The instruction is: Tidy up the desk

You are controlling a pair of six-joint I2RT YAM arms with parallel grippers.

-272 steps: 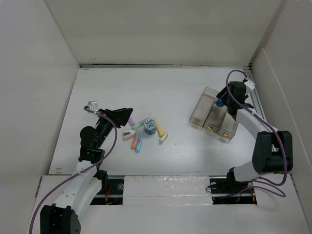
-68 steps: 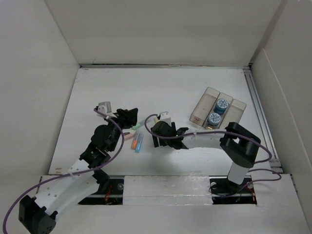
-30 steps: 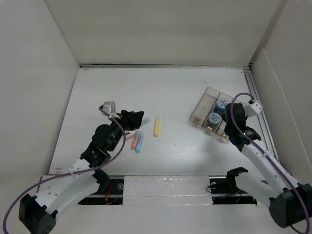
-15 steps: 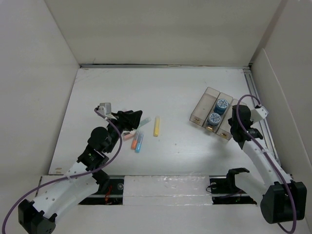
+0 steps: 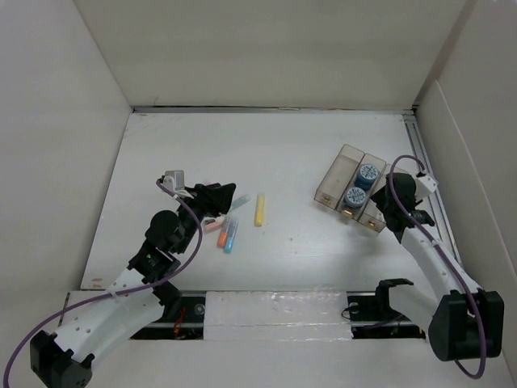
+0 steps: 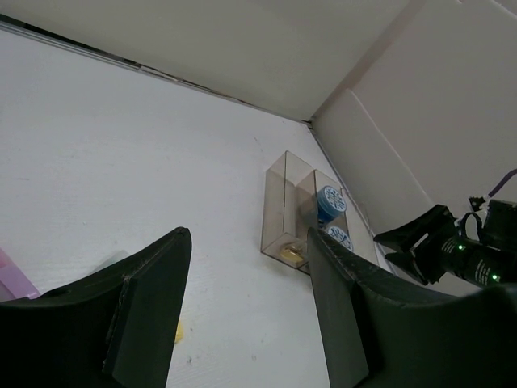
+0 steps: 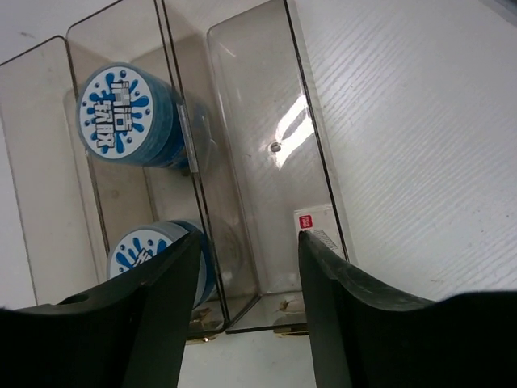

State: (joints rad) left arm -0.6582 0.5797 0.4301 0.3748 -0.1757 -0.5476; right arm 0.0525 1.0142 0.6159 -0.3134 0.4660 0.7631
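Observation:
The white desk (image 5: 283, 153) holds a translucent three-compartment tray (image 5: 333, 179) at the right. Two blue tubs sit in its middle compartment. My right gripper (image 5: 386, 212) is open and empty, over the near end of the right compartment (image 7: 266, 162), where a small white eraser (image 7: 315, 226) lies. My left gripper (image 5: 222, 196) is open and empty, well above loose markers: yellow (image 5: 259, 208), orange (image 5: 221, 235) and blue (image 5: 230, 235). In the left wrist view the left gripper (image 6: 250, 323) faces the tray (image 6: 284, 202).
A pale pink piece (image 5: 212, 225) and a green marker (image 5: 241, 199) lie below the left fingers. Tall white walls bound the desk. A metal rail (image 5: 424, 174) runs along the right edge, close behind the right wrist.
The right arm has carried the last tub and the white eraser from the marker pile to the tray and now hangs over the tray's near end. The left gripper moved slightly to the right.

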